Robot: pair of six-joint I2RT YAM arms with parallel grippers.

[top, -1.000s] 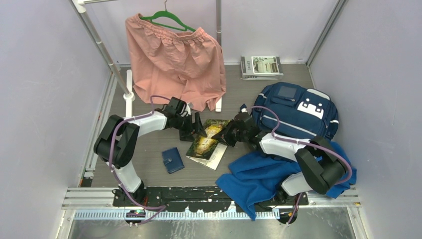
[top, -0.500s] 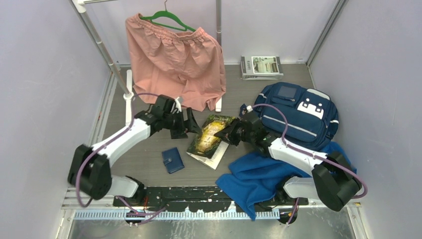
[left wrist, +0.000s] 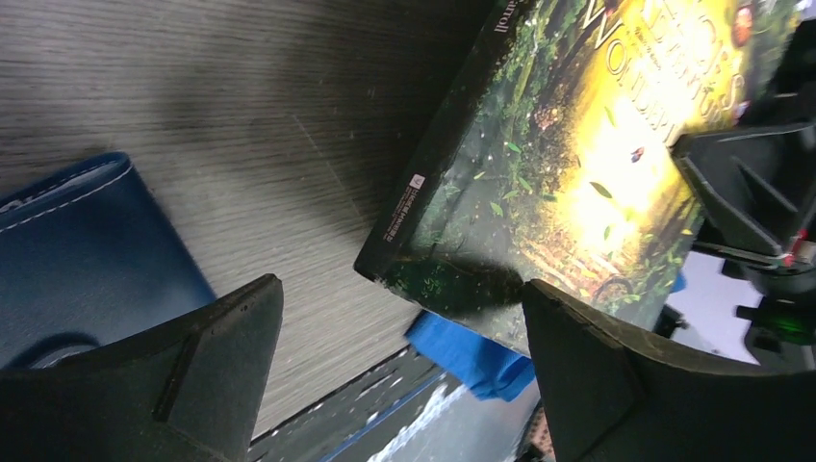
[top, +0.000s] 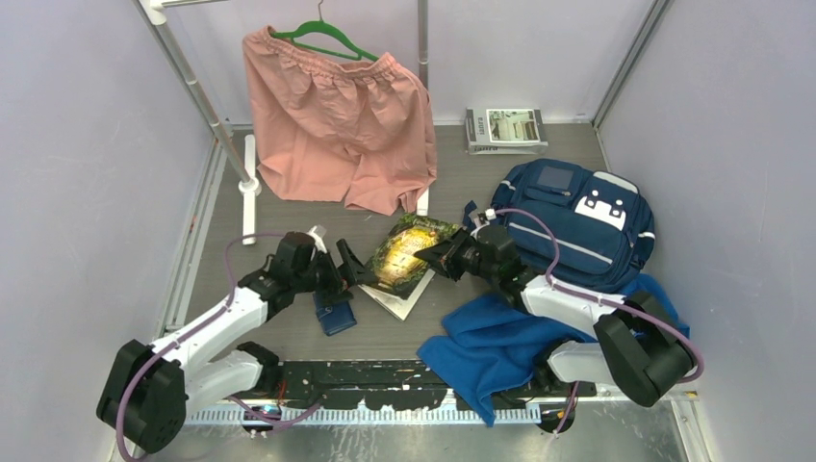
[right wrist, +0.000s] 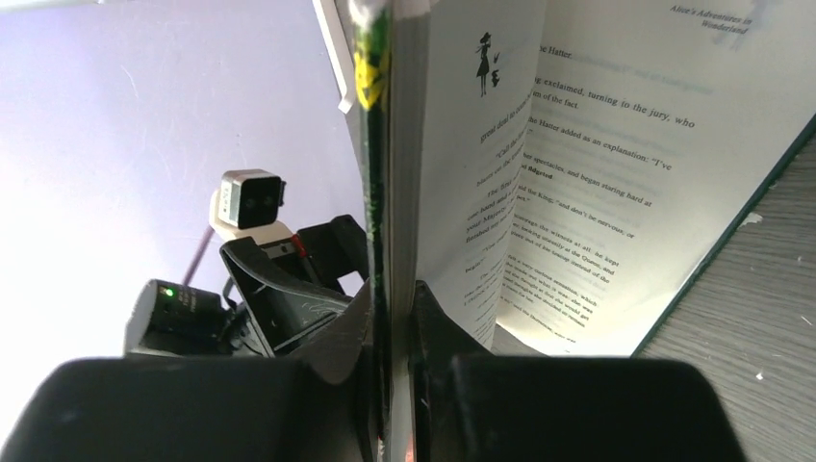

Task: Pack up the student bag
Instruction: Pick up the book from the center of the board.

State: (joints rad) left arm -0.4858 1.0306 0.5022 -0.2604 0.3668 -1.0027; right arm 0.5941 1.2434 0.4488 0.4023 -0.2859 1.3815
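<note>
Right pincer [top: 445, 258] is clamping the lifted cover of the green book [top: 402, 255]. My left pincer [top: 348, 274] is hanging released just beyond the book's other edge, beside the wallet [top: 334, 313]. The student bag [top: 577, 217] is lying behind my right wrist, pockets up, nearer this arm. 1 blue cloth [top: 500, 342] is crowding the near side.

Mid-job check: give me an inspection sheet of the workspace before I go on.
Surface: grey wood-grain table, flat.
Job's things: student bag lies far right, front pocket up.
Clutter: book partly open; navy wallet beside it; blue cloth by right base; pink shorts on hanger; stacked magazines at back.
End effectors: left end effector open, empty; right end effector shut on book cover.
Cables: purple cables along both arms.
Surroundings: pale walls, metal rack poles.
</note>
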